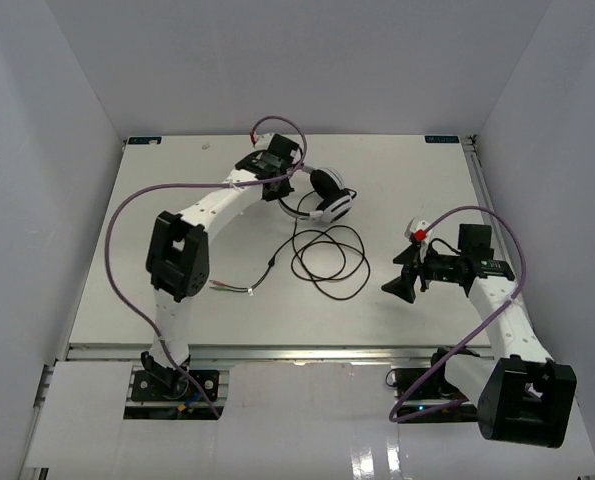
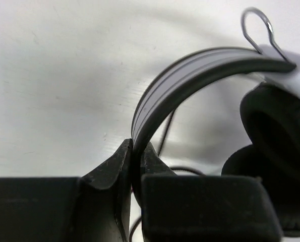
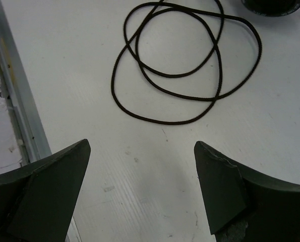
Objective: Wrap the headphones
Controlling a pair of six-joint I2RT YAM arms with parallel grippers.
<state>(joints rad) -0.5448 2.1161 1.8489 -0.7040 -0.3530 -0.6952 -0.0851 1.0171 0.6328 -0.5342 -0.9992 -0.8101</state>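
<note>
From overhead, the headphones point(image 1: 327, 200) sit toward the far middle of the table point(image 1: 157, 230), their black headband on the left and a white-and-black ear cup point(image 1: 335, 207) on the right. The left gripper point(image 1: 282, 180) is at the headband end, reached out across the table. From this height I cannot tell how its fingers stand. A thin black cord point(image 1: 329, 255) runs from the headphones toward the near side and lies in a few loose loops at the middle of the table. Its tail trails off to the left and ends in small coloured plugs point(image 1: 219, 287) near the left arm's elbow. The right gripper point(image 1: 395, 285) is just right of the loops, pointing at them, with its fingers spread.

Up close on the left wrist, the left gripper point(image 2: 136, 151) is pinching the headband point(image 2: 190, 70) edge-on, both fingers pressed against it. The band arcs up and to the right to a padded black ear cup point(image 2: 276, 131), and a thin metal wire loop point(image 2: 258, 25) sticks out above the joint. Whether the ear cup rests on the table I cannot tell.

Over on the right wrist, the right gripper point(image 3: 141, 146) has its two dark fingers wide apart with nothing between them. The looped cord point(image 3: 162, 121) lies flat beyond the tips, apart from both. A metal rail point(image 3: 18, 116) runs along the left edge.
</note>
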